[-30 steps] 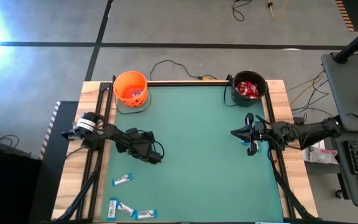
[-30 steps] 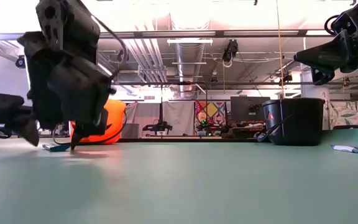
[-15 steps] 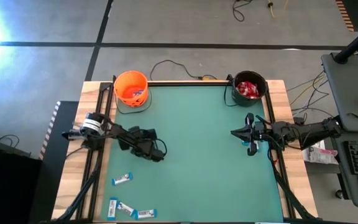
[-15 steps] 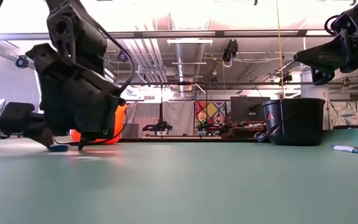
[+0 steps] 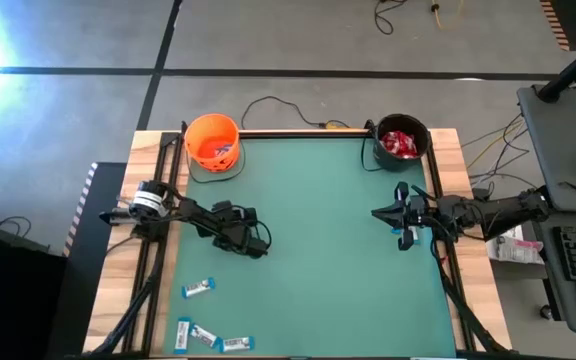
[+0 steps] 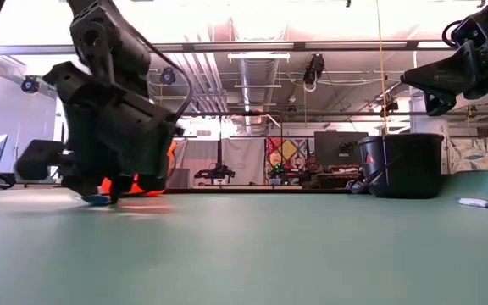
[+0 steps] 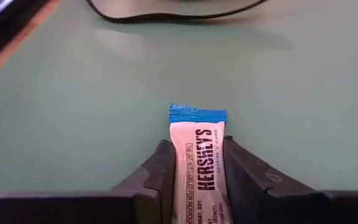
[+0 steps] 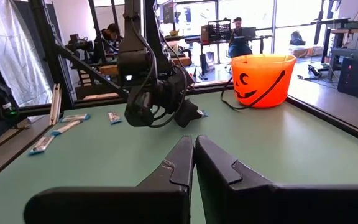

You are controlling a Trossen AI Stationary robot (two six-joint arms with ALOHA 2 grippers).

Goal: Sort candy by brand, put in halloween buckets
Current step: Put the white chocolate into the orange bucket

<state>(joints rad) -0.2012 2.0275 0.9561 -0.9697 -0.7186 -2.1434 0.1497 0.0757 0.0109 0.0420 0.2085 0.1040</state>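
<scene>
A slim white-and-blue candy bar (image 7: 197,155) lies on the green mat, left of centre, with my left gripper (image 7: 197,144) shut on it; the same gripper shows low over the mat (image 5: 257,250). The orange bucket (image 5: 211,140) stands at the far left corner. At the far right, the black bucket (image 5: 401,140) holds red packets. My right gripper (image 5: 376,213) hangs shut and empty above the mat's right side. Several more blue-and-white bars (image 5: 197,289) lie near the left front corner. My left gripper pinches the bar's two long edges (image 7: 178,163) between its two fingers. The fingers slant down from the table's left and run along the bar. The bar's blue crimped end (image 7: 197,114) sticks out past the fingertips. The bar lies flat on the mat.
A dark cable (image 7: 166,12) lies on the mat just beyond the held bar. One more bar (image 6: 481,202) lies by the right edge under the right arm. The mat's middle (image 5: 318,250) is bare. People sit in the room behind the table.
My left gripper has sunk onto the mat, shifted slightly toward the table's right, and shut its fingers on the bar. The bar has stayed on the mat.
</scene>
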